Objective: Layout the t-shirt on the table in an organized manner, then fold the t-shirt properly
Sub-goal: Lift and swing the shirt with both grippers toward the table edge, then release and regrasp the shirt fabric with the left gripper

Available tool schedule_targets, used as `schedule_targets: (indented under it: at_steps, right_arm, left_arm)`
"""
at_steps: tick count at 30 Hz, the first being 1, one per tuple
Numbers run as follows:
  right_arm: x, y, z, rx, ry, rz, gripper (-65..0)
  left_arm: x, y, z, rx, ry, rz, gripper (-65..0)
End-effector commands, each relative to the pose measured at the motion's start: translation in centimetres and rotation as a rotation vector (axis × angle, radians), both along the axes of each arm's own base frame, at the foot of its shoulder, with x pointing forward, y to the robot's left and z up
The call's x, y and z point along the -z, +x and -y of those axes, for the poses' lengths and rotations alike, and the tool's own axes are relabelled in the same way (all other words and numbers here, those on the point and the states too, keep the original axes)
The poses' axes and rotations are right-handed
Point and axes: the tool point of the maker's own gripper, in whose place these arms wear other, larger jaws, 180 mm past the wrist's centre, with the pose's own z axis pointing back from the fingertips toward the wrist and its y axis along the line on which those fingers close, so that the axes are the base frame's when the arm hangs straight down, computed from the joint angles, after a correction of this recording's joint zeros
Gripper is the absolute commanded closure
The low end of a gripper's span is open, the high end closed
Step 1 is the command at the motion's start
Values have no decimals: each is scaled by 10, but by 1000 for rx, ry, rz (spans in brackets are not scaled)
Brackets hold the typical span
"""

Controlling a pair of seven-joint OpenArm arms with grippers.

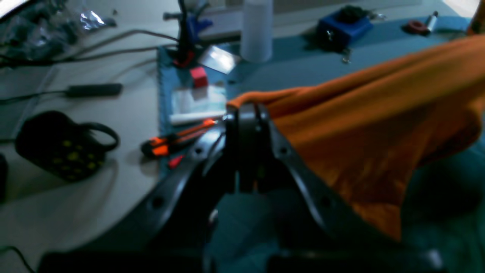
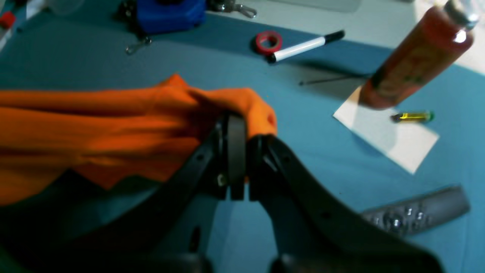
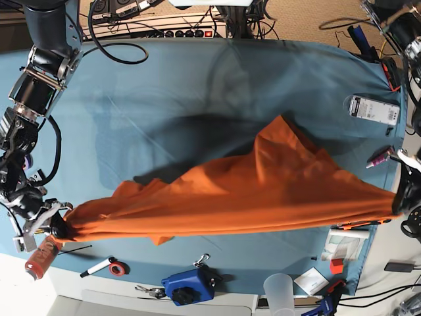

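The orange t-shirt (image 3: 263,191) is stretched in a long band across the near half of the teal table (image 3: 164,99), with a loose peak rising toward the middle. My right gripper (image 3: 62,227) at the base view's left edge is shut on one bunched end of the t-shirt (image 2: 94,121), its jaws (image 2: 242,125) pinched together on the fabric. My left gripper (image 3: 398,197) at the base view's right edge is shut on the other end. In the left wrist view the t-shirt (image 1: 360,125) hangs away from that gripper (image 1: 246,110) above the table (image 1: 303,72).
Along the near edge lie a blue box (image 3: 187,284), a marker (image 3: 99,268), a red tape ring (image 3: 118,268), an orange bottle (image 3: 39,258) and a translucent cup (image 3: 279,288). A grey remote (image 2: 416,212) and a white card (image 2: 386,132) lie by the right gripper. An orange box cutter (image 1: 174,140) lies by the left.
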Motion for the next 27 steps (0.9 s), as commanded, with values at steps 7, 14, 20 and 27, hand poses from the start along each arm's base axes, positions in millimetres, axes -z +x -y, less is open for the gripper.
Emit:
schedule_targets:
  at_steps: [7,14,20,27]
  right_arm:
    - [-36,-4,15,32,-25,69,0]
    - [7,-12,33,92,-49,-36,0]
    - [64,-15,57,164,-6,-174,0]
    - [89,-18,63,188,27,-230,0]
  left_arm:
    - [-27,5,22,97,-29,81,0]
    - [6,51,81,192,134,38,0]
    - [50,118,106,217,82,-96,0]
    - [50,178,128,202,5,-82,-213]
